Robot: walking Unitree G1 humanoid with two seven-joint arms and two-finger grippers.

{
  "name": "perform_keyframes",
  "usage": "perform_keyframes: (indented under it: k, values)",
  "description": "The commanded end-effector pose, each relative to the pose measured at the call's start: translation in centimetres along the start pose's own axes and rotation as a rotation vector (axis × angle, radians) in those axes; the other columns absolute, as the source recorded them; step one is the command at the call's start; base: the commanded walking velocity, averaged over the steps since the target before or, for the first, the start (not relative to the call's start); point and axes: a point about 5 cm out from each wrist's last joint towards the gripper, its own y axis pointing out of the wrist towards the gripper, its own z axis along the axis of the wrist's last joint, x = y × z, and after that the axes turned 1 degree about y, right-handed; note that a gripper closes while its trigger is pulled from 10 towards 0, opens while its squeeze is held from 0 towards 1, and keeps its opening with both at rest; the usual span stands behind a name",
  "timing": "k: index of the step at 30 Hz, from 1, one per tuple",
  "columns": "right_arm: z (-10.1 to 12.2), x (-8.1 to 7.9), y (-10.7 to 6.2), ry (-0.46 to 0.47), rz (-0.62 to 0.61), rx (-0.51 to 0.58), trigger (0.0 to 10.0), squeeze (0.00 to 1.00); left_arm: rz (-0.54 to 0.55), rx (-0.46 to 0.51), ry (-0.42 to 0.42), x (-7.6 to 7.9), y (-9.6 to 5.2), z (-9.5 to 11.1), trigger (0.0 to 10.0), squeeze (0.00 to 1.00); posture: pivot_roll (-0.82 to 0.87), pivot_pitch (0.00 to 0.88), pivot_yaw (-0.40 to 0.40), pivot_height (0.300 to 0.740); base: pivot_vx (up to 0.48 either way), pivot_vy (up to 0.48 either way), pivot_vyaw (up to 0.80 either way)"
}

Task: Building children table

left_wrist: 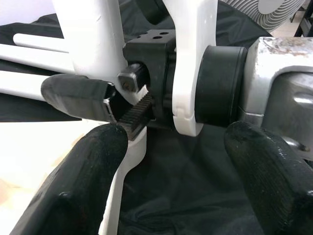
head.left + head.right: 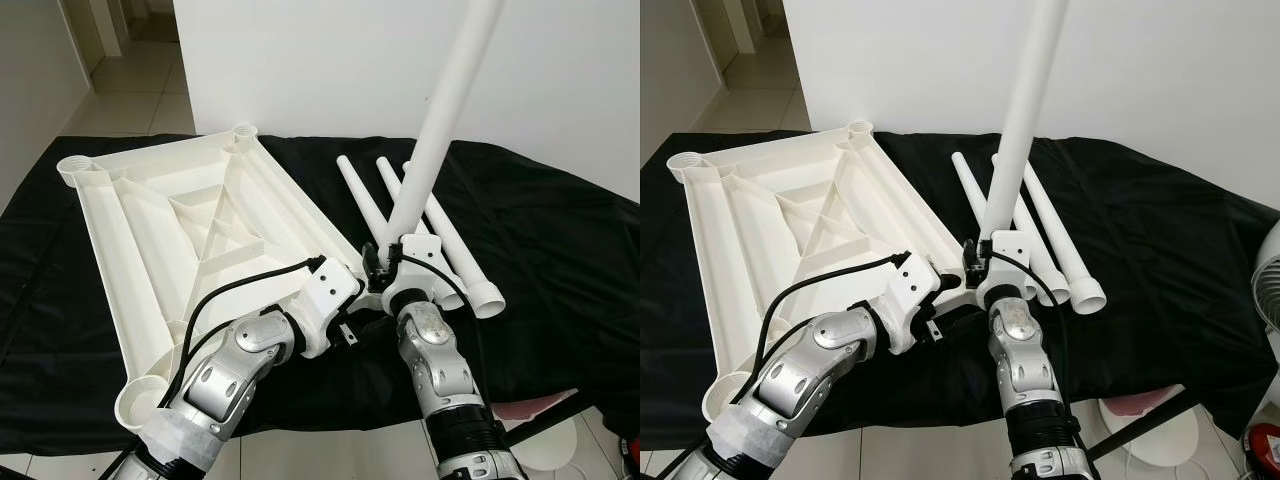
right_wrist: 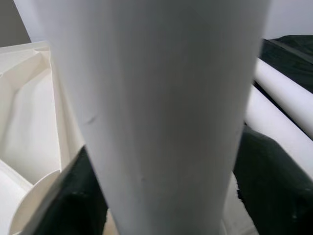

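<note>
Right tool (image 2: 385, 262) is clamped on the lower part of one white table leg (image 2: 440, 130), holding it nearly upright, tilted slightly away to the right. In the right wrist view the leg (image 3: 156, 112) fills the space between the two black fingers (image 3: 266, 186), pads on either side of it.

Left tool (image 2: 352, 325) sits just beside the right one, at the near right corner of the tabletop. Its fingers (image 1: 78, 196) are spread wide and hold nothing; the left wrist view looks between them straight at the right tool's body and the foot of the held leg.

The tabletop (image 2: 190, 230) lies upside down on a surface covered with black cloth (image 2: 560, 260), ribs up, with round leg sockets at its corners. The far left socket (image 2: 77, 168), far right socket (image 2: 244, 131) and near left socket (image 2: 140, 405) are all empty. The near right corner is hidden behind the tools, so whether the held leg is already seated there cannot be told; it looks poised at or just above it.

Three more legs (image 2: 425, 220) lie side by side on the cloth, right of the tabletop, untouched.

Progress estimate: early. First leg in hand, none confirmed fitted. Remaining: seat this leg, fit the other three, turn the table upright.
</note>
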Motion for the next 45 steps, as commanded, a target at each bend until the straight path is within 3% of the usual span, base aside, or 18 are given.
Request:
perform_keyframes:
  k: [1, 6, 8, 9, 16, 27, 36, 37, 38, 41, 42, 45]
  values:
    - [0.0, 0.2, -0.1, 0.022, 0.033, -0.011, 10.0, 1.00, -0.038, 0.003, -0.004, 0.4, 0.1, 0.0, 10.0, 0.00, 0.03, 0.009, -0.056, 0.740, 0.000, 0.000, 0.00]
    - [-0.1, 0.4, -0.5, 0.018, 0.136, -0.023, 10.0, 1.00, -0.040, -0.001, -0.002, 0.6, 0.0, -0.1, 10.0, 0.00, 0.03, 0.006, -0.054, 0.740, 0.000, 0.000, 0.00]
    - [-0.3, 1.0, -0.7, -0.015, 0.229, -0.051, 10.0, 0.99, -0.040, -0.004, 0.002, 0.5, 0.0, -0.1, 10.0, 0.00, 0.04, 0.001, -0.055, 0.740, 0.000, 0.000, 0.00]
    - [-0.4, 1.4, -0.8, -0.049, 0.272, -0.062, 10.0, 0.00, -0.039, -0.005, 0.003, 0.4, -0.1, -0.1, 10.0, 0.00, 0.04, 0.000, -0.054, 0.740, 0.000, 0.000, 0.00]
    - [0.0, 2.7, -0.6, -0.150, 0.452, -0.060, 10.0, 0.00, -0.053, -0.008, 0.003, 0.7, -0.1, -0.2, 10.0, 0.00, 0.03, 0.000, -0.045, 0.740, 0.000, 0.000, 0.00]
    - [0.0, 4.0, 1.1, -0.212, 0.542, -0.084, 10.0, 0.00, -0.054, -0.012, 0.011, 0.4, -0.1, -0.1, 10.0, 0.00, 0.05, 0.000, -0.041, 0.740, 0.000, 0.000, 0.00]
    - [-0.9, 4.0, 1.8, -0.247, 0.607, -0.136, 10.0, 0.00, -0.051, -0.013, 0.012, 0.4, -0.1, -0.1, 10.0, 0.00, 0.05, 0.000, -0.038, 0.740, 0.000, 0.000, 0.00]
    - [-1.0, 4.0, 2.0, -0.242, 0.618, -0.138, 8.4, 0.00, -0.050, -0.013, 0.014, 0.3, -0.1, 0.0, 10.0, 0.00, 0.05, 0.000, -0.037, 0.740, 0.000, 0.000, 0.00]
    - [-1.0, 3.9, 2.1, -0.238, 0.630, -0.141, 2.4, 0.00, -0.049, -0.012, 0.016, 0.3, -0.1, 0.0, 10.0, 0.00, 0.05, 0.000, -0.035, 0.740, 0.000, 0.000, 0.00]
    - [-1.0, 3.9, 2.3, -0.235, 0.644, -0.144, 2.4, 0.00, -0.047, -0.012, 0.018, 0.2, -0.1, 0.1, 10.0, 0.00, 0.05, 0.000, -0.035, 0.740, 0.000, 0.000, 0.00]
    - [-1.0, 4.0, 2.4, -0.236, 0.653, -0.147, 0.0, 0.00, -0.046, -0.011, 0.020, 0.1, -0.1, 0.1, 10.0, 0.00, 0.06, 0.000, -0.033, 0.740, 0.000, 0.000, 0.00]
    - [-1.0, 4.1, 2.5, -0.241, 0.656, -0.149, 0.0, 0.00, -0.046, -0.011, 0.020, 0.1, -0.1, 0.1, 10.0, 0.00, 0.06, 0.000, -0.034, 0.740, 0.000, 0.000, 0.00]
